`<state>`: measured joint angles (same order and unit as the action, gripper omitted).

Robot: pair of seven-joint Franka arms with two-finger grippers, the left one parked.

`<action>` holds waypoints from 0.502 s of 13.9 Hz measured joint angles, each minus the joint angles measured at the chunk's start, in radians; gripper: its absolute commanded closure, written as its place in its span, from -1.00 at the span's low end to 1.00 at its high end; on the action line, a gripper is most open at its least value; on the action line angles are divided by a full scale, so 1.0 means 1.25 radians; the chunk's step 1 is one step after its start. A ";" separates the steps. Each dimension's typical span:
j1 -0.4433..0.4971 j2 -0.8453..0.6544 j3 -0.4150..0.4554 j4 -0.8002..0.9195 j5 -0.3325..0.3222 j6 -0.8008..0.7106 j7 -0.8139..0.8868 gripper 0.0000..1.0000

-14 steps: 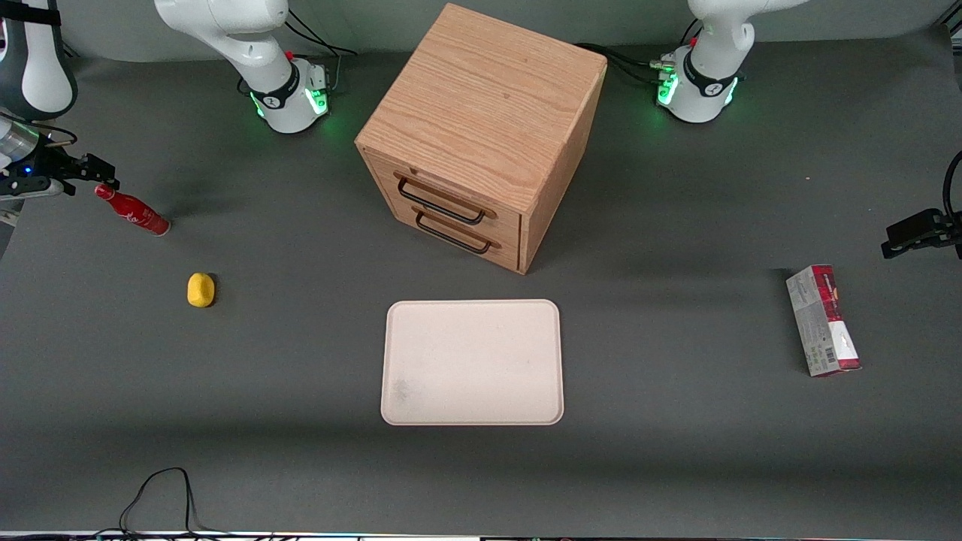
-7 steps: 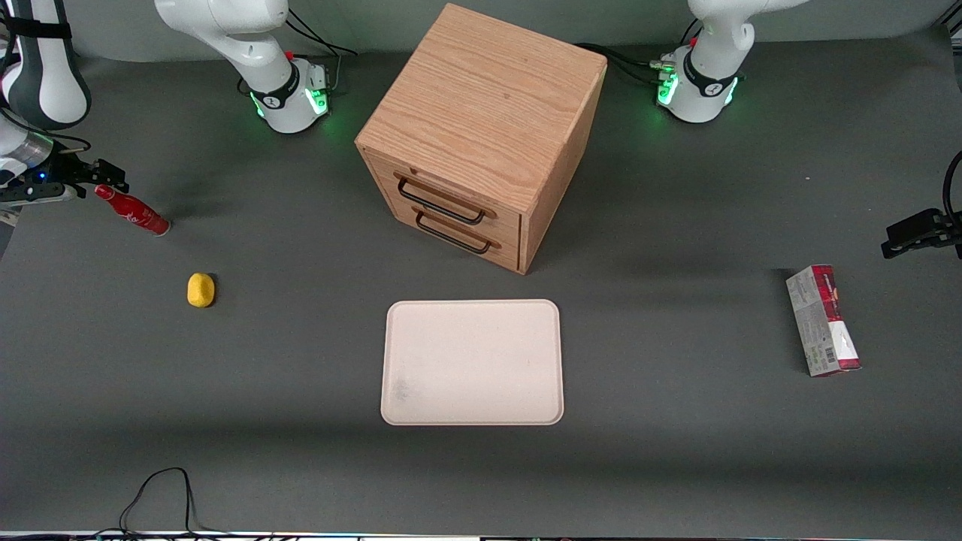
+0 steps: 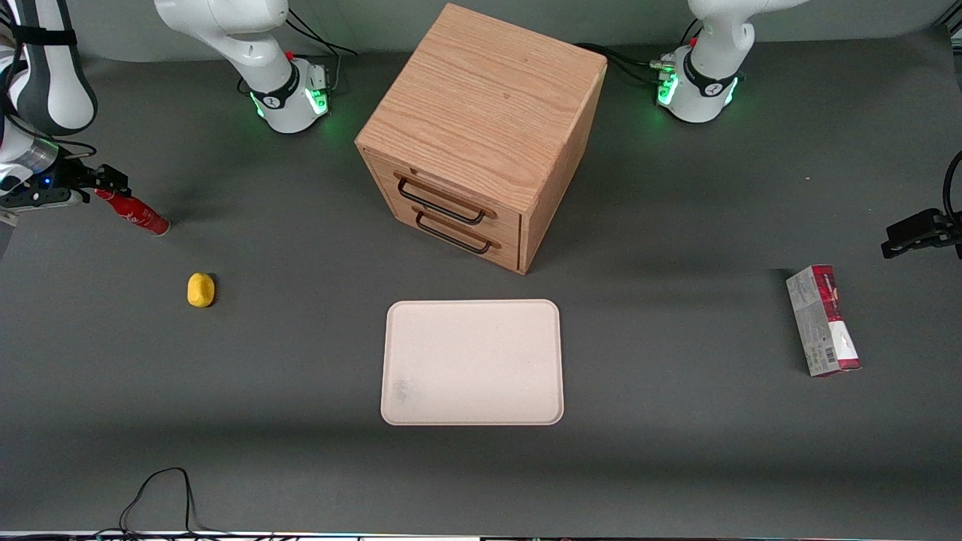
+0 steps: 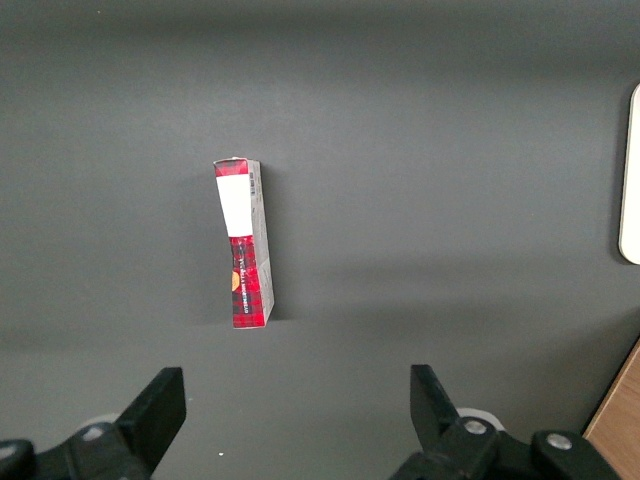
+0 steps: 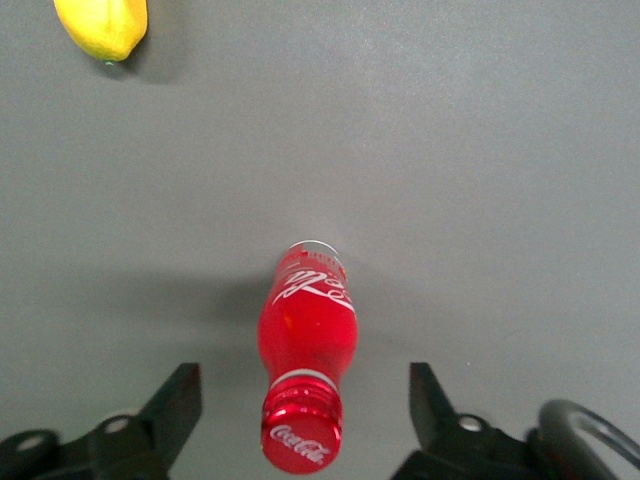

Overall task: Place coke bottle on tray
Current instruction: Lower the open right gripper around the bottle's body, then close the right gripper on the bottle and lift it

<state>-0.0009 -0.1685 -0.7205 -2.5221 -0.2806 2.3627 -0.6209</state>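
The bottle [image 3: 137, 213] stands upright on the surface [image 3: 301, 361] at the working arm's end, well apart from the tray [image 3: 472, 362]. The end effector [image 3: 105, 182] is at the bottle's cap, its fingers [image 5: 178, 405] spread wide on either side with clear gaps, touching nothing. In the wrist view the cap [image 5: 301, 435] sits midway between the fingers. A lemon [image 3: 201, 289] lies near the bottle, nearer the front camera. The tray lies flat in front of the drawer cabinet [image 3: 481, 135]. A carton [image 3: 823, 320] lies toward the parked arm's end.
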 measured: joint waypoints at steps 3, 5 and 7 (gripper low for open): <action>0.000 0.000 0.000 0.000 0.000 0.000 0.000 0.86; 0.001 0.000 0.000 0.000 0.002 -0.005 0.000 1.00; 0.001 0.000 0.000 0.001 0.002 -0.006 0.000 1.00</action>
<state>0.0008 -0.1689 -0.7202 -2.5213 -0.2783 2.3550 -0.6209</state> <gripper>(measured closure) 0.687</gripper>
